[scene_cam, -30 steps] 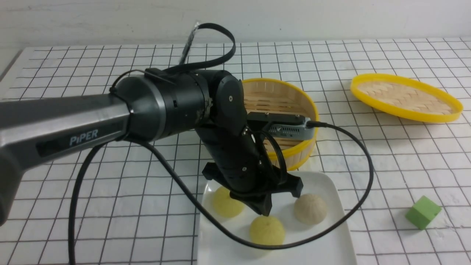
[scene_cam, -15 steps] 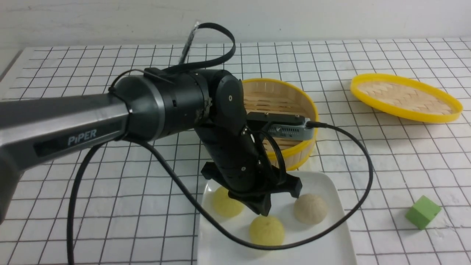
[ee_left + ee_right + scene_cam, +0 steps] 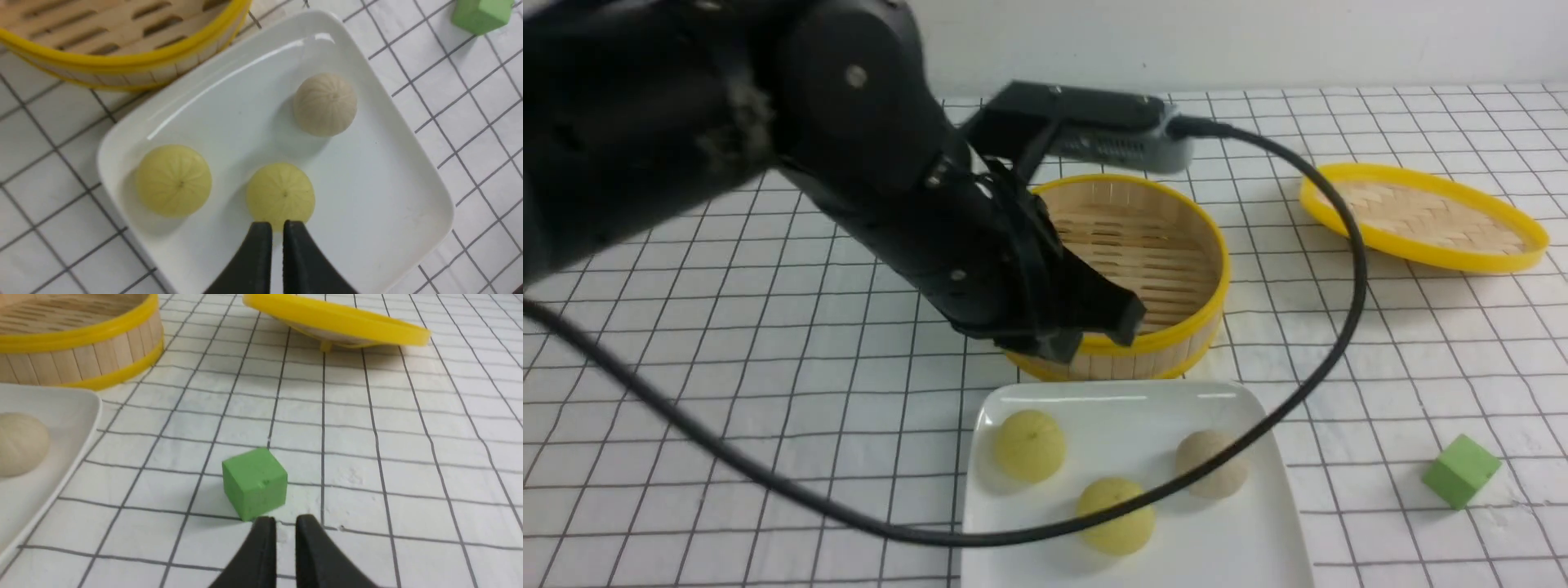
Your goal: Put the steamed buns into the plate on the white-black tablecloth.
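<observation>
White plate [image 3: 1135, 392]: glossy, square, rounded corners, shallow rim; on the white-black tablecloth [image 3: 768, 367], gridded and slightly wrinkled.
Steamed buns [image 3: 1029, 443]: all three on the plate, apart; pleated domes, two yellow, one beige-grey.
Progress: judged complete; slatted bamboo steamer [image 3: 1168, 351] shows none left.
Left gripper [image 3: 278, 224]: above the plate, jaws almost together, empty.
Right gripper [image 3: 285, 520]: beside green cube [image 3: 255, 482], jaws slightly parted, empty.

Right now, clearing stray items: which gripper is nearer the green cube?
Right. The right gripper sits just short of the green cube; the left gripper hangs above the plate.
</observation>
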Action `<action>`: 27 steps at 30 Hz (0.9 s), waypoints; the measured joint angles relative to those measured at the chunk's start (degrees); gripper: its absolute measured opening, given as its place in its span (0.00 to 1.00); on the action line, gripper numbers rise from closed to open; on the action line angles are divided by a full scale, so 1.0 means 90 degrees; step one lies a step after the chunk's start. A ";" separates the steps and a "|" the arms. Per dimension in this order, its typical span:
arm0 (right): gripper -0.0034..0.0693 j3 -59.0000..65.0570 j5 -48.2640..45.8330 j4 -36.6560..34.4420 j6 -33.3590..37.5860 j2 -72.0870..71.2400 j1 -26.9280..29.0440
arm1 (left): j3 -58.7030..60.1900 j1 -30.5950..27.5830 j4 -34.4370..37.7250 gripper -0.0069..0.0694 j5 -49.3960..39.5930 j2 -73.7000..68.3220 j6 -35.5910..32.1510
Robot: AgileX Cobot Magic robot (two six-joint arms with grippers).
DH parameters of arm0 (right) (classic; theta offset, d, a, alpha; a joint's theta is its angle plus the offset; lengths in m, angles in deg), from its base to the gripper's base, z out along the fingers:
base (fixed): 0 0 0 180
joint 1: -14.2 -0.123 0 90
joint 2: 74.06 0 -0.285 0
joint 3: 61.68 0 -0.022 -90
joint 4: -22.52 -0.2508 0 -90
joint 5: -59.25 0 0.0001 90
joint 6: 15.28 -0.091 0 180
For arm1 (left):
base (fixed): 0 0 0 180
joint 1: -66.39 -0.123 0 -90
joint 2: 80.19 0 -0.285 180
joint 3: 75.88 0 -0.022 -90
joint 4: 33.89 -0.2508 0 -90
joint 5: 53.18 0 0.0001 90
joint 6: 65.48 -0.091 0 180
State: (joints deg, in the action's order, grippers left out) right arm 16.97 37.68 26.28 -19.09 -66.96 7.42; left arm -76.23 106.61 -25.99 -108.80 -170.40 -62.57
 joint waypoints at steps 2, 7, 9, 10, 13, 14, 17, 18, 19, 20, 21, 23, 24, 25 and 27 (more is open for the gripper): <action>0.19 -0.0013 -0.0068 0.0000 0.0000 0.0000 0.0038 | 0.0000 0.0000 -0.0196 0.18 -0.0192 0.0434 0.0000; 0.19 -0.0026 -0.0133 0.0000 0.0000 0.0000 0.0070 | 0.0060 0.0000 -0.0809 0.18 -0.0705 0.1594 0.0322; 0.19 -0.0026 -0.0136 0.0000 0.0000 0.0000 0.0171 | 0.0240 0.0000 -0.1161 0.18 -0.0899 0.2149 0.0588; 0.19 -0.0026 -0.0136 0.0000 0.0000 0.0000 0.0171 | 0.0265 0.0000 -0.1195 0.18 -0.0922 0.2207 0.0618; 0.19 -0.0026 -0.0136 0.0000 0.0000 0.0000 0.0444 | 0.0809 0.0000 -0.1596 0.15 -0.1107 0.3013 0.1010; 0.20 -0.0026 -0.0136 0.0000 0.0000 0.0000 0.0549 | 0.1059 0.0000 -0.1693 0.13 -0.1139 0.3295 0.1156; 0.20 -0.0026 -0.0141 0.0000 0.0000 0.0000 0.0765 | 0.2125 0.0000 -0.1810 0.09 -0.1098 0.4288 0.1637; 0.20 -0.0026 -0.0141 0.0000 0.0000 0.0000 0.0774 | 0.2387 0.0000 -0.1810 0.09 -0.1003 0.4508 0.1691; 0.21 -0.0026 -0.0141 0.0000 0.0000 0.0000 0.0774 | 0.2656 0.0000 -0.1810 0.09 -0.0862 0.4729 0.1783; 0.21 -0.0026 -0.0141 0.0000 0.0000 0.0000 0.0774 | 0.3070 0.0000 -0.1810 0.09 -0.0543 0.5049 0.1860; 0.21 -0.0026 -0.0141 0.0000 0.0000 0.0000 0.0774 | 0.3495 0.0000 -0.1810 0.09 -0.0100 0.5344 0.1964; 0.21 -0.0026 -0.0141 0.0000 0.0000 0.0000 0.0774 | 0.4126 0.0000 -0.1812 0.09 0.0645 0.5712 0.2151; 0.21 -0.0026 -0.0141 0.0000 -0.0005 0.0000 0.0774 | 0.4401 0.0000 -0.1812 0.09 0.1176 0.5841 0.2279; 0.21 -0.0026 -0.0141 0.0000 -0.0005 0.0000 0.0774 | 0.4788 0.0000 -0.1812 0.09 0.1862 0.5987 0.2426; 0.22 -0.0026 -0.0141 0.0000 -0.0005 0.0000 0.0774 | 0.5128 0.0000 -0.1812 0.09 0.2580 0.6069 0.2608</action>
State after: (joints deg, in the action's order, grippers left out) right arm 16.73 36.41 26.28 -19.13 -66.96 14.38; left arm -30.08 106.61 -42.30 -85.59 -115.78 -39.10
